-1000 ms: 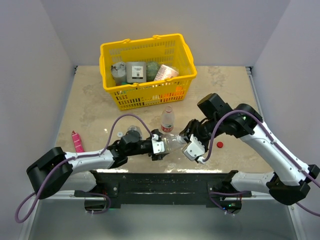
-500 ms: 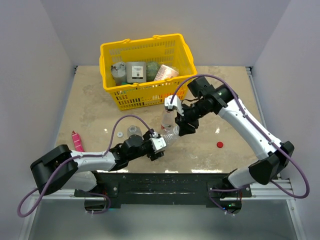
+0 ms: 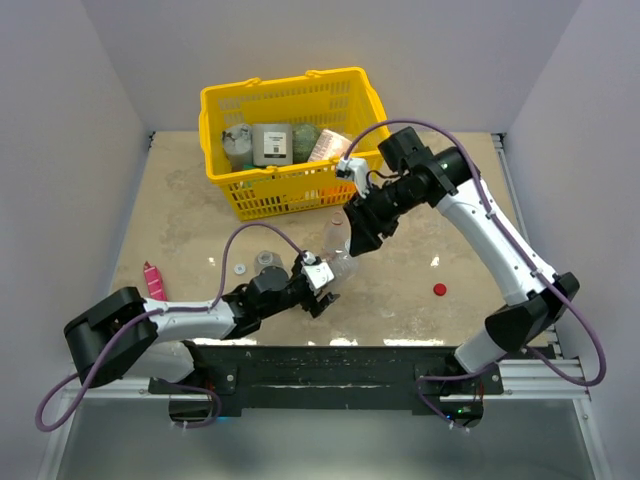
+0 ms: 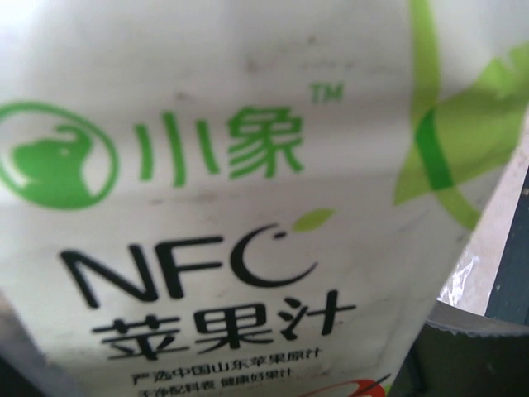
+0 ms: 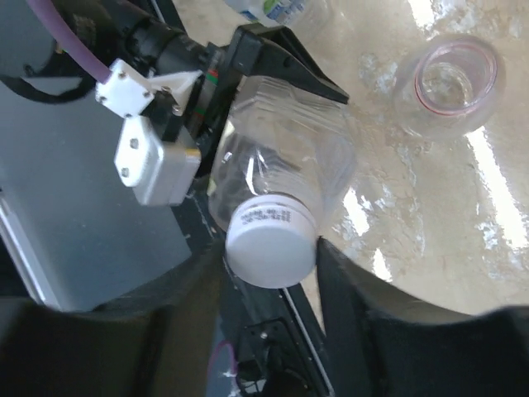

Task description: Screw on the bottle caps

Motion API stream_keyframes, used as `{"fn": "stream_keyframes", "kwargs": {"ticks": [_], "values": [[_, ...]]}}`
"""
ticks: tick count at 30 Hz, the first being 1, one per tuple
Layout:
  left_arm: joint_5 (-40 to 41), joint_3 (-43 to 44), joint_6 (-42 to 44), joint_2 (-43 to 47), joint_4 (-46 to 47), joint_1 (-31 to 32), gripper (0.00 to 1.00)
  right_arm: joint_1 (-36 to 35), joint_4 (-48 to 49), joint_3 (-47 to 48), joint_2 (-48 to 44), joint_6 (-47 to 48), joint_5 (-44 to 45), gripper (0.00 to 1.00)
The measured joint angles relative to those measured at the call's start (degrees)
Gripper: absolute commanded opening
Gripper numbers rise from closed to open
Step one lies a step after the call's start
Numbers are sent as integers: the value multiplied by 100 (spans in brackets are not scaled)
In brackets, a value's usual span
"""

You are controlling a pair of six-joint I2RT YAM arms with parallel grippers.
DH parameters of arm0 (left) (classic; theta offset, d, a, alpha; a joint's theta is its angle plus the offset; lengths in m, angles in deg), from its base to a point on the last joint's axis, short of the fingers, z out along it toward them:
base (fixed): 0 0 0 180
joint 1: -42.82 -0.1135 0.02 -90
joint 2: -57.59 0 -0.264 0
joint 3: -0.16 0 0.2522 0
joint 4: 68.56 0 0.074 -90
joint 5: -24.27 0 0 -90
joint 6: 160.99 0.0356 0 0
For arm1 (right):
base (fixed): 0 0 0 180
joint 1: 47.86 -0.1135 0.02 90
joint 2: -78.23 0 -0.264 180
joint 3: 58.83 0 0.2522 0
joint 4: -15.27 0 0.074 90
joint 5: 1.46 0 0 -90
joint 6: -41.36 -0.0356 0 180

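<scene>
- left gripper sits at about 6 o'clock, clamped round the body of the big clear bottle. The bottle's tilted, and a white NFC label fills that wrist cam
- white cap is on that bottle's neck, right between the right gripper fingers. Honestly can't tell if they're pinching it or just off it
- red cap lies loose at 4 o'clock
- spare white cap at 8 o'clock, just beside the short open bottle
- slim bottle stands mid-table, partly behind the right gripper
- yellow basket at 12 o'clock
</scene>
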State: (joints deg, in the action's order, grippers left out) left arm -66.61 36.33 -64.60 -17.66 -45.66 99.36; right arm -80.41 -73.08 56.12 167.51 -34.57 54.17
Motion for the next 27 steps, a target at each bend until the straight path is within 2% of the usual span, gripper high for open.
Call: {"fn": "stream_keyframes", "kwargs": {"ticks": [1,4,6,9,13,14,18,21,27], "values": [[17,48,-48,-4,13,0,0,0,-111,205,68,-26,-15,76],[-63,151,-188,-20,76,-22,0,-17,-267,1416,505,-20,-186,83],[-223,162,-260,-52,114,-26,0,-4,-181,2184,675,260,-334,84],[-535,162,-282,-127,131,-24,0,20,-85,2411,310,957,-446,81],[-1019,162,-210,-138,140,-26,0,37,42,1073,-1130,2787,-472,77],[-1156,162,-160,-138,136,-33,0,33,177,332,-1766,3532,-459,76],[-1617,166,48,-131,87,-96,0,24,-63,-1615,-3493,5768,-365,73],[-1875,201,291,-111,-74,-140,0,22,-302,-1950,-3786,6896,-391,71],[-2212,413,831,-103,-461,-144,0,22,-315,-1912,-3047,7987,-442,70]]}}
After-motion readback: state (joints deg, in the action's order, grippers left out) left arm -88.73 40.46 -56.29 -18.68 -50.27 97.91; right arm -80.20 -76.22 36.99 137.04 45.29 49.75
